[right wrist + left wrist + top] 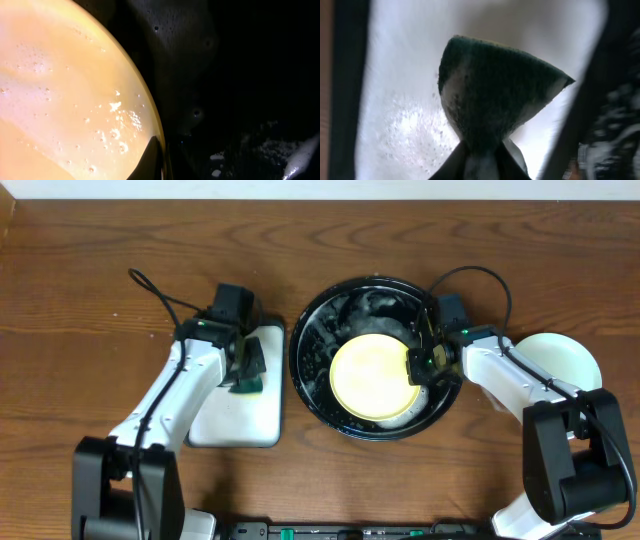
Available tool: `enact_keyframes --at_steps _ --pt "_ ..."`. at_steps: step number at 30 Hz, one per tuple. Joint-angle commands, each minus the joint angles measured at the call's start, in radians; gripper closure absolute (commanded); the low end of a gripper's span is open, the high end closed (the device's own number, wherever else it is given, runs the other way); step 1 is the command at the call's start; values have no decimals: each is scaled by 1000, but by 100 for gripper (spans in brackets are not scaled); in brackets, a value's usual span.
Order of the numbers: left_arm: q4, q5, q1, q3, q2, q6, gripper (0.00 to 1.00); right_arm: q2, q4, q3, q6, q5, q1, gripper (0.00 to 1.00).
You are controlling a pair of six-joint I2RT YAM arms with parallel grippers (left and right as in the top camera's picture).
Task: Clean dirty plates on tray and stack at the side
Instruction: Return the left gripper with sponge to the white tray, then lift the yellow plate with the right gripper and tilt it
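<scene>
Sponge [495, 100] pinched in left gripper [481, 157]; right gripper [159, 160] seemingly clamps yellow plate [65, 90] rim (inside foamy tray [308, 350]).

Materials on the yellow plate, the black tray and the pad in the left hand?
Yellow plate: likely plastic or melamine, smooth gloss; water beads and highlights, thin rim.
Black tray: glossy, plastic or glazed, cannot tell which; reflections show through the foam.
Pad: dark green coarse scouring fibre on paler sponge, matte; it folds where the left hand pinches it.
</scene>
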Motion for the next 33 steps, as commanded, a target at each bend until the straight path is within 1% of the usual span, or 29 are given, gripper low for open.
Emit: enact_keyframes --at_steps 1,3,5,10,13,14,15,17,20,25,30,33 --pt "9 -23 3 -6 2 5 66 -20 -51 33 -27 21 -2 99" --pt "16 -23 3 -6 0 5 55 -36 -101 70 -26 32 -1 99" --pt "19 -23 3 -5 0 5 50 -63 -152 109 -26 66 6 99" --pt "19 -23 3 -5 0 5 41 -150 -215 167 -27 203 68 99" --pt "18 -23 3 -5 0 5 31 -209 -221 174 -31 329 130 99" --pt "19 -23 3 -5 0 5 30 -227 -224 174 -31 376 151 99" --pt "19 -23 3 -6 0 5 23 -247 -225 174 -31 426 172 99" --pt "19 -23 3 -5 0 5 22 -283 -225 174 -35 530 215 99" --pt "19 -23 3 -6 0 5 21 -327 -222 174 -79 709 288 99" --pt "19 -23 3 -6 0 5 21 -356 -225 174 -146 1001 406 99" --pt "19 -23 3 -6 0 5 20 -356 -224 174 -211 1153 502 99" --pt "19 -23 3 -6 0 5 20 -356 -225 174 -218 1241 555 99"
